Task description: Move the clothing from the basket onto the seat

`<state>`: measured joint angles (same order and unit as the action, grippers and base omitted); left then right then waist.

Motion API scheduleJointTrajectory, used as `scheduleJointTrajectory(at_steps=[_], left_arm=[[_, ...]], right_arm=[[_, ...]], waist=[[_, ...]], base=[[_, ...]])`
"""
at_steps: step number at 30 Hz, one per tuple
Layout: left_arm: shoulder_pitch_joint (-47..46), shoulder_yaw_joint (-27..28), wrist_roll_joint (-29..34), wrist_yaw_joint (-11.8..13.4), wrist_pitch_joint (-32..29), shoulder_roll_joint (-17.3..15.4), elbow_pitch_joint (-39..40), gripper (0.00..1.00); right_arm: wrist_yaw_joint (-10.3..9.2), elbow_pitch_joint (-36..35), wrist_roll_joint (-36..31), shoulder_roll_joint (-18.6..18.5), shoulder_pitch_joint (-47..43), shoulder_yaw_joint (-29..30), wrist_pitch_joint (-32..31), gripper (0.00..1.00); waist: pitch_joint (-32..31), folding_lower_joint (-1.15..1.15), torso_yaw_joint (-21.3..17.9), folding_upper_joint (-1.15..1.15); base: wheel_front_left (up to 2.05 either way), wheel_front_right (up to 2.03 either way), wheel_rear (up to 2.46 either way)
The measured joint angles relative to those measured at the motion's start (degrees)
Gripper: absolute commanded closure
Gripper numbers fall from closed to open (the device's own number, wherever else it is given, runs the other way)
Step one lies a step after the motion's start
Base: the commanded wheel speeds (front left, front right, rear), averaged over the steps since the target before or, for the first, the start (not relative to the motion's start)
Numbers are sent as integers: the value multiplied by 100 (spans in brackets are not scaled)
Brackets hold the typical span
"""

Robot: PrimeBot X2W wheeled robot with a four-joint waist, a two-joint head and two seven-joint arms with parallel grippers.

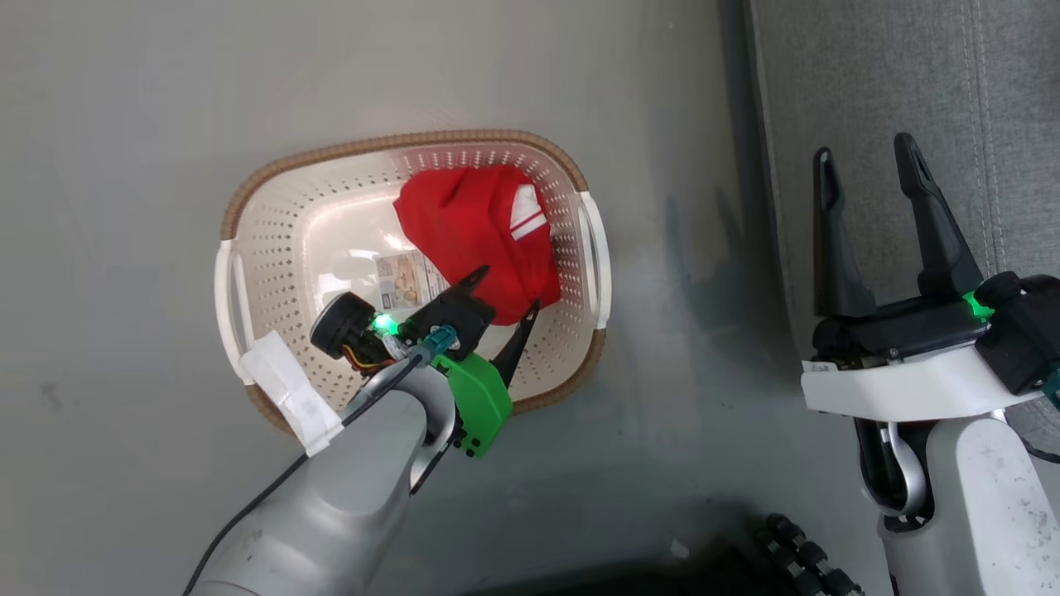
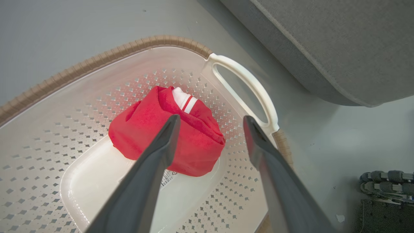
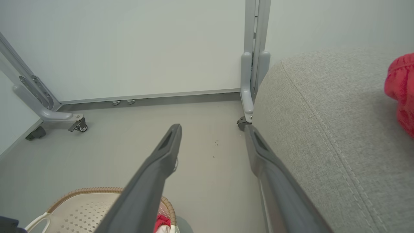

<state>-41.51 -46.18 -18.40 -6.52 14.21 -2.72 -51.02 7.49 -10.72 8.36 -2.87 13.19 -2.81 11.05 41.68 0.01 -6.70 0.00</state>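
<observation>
Clothing in two places, nearest piece first: a soft bright red fabric garment with white stripes [image 1: 476, 240], bunched in a heap just left of centre in the head view, inside the oval cream-white perforated plastic basket with a brown woven-look rim [image 1: 273, 223] and against the wall by the right-hand handle. Nearer than the heap, at the lower left of that view, a pale grey forearm [image 1: 356, 480] slanting up and rightward across the basket's near rim, wrist tipped downward. At its end the left gripper [image 1: 509, 288], spread wide and holding nothing, long dark fingers to either side of the heap's near edge; touching the cloth or just above it, cannot tell. Along those fingers in the left wrist view [image 2: 212, 119], the striped garment [image 2: 168, 142] at mid-frame, partly behind one tip. Probably posed so as to close on the thick folded bulge, not a thin edge. Beneath the cloth, a paper label [image 1: 403, 281], partly covered. At the right of the head view, the right gripper [image 1: 863, 147] upright, parted and empty, beside the edge of the large grey woven-fabric seat [image 1: 869, 83]; likely parked there clear of the other arm. Farther off, at the right edge of the right wrist view, a second red garment [image 3: 401, 87] lying on the seat, so by the look of it one piece delivered and one to go. Beyond, a grey metal frame leg [image 3: 250, 81] against a white wall.
</observation>
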Motion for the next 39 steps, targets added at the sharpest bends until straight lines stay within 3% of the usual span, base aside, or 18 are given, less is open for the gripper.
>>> scheduleJointTrajectory(at_steps=[15,20,31,39], left_arm=[[-644,-313,-672,84,-103,1,-1123,0],[-856,-321,-724,270,-94,0,-1555,0],[-1267,80,-1056,633,44,-65,-2004,0],[-1497,466,-1429,759,55,-192,-2134,0]], right_arm=[[0,208,356,-1,282,-288,318,0],[0,267,471,-1,352,-353,367,0],[0,327,680,0,410,-498,394,0],[0,322,837,0,464,-628,394,0]], waist=[[1097,0,-590,0],[1311,-1,-764,0],[1560,-1,-1043,0],[1619,-1,-1184,0]], base=[[0,0,0],[0,0,0],[0,0,0],[0,0,0]])
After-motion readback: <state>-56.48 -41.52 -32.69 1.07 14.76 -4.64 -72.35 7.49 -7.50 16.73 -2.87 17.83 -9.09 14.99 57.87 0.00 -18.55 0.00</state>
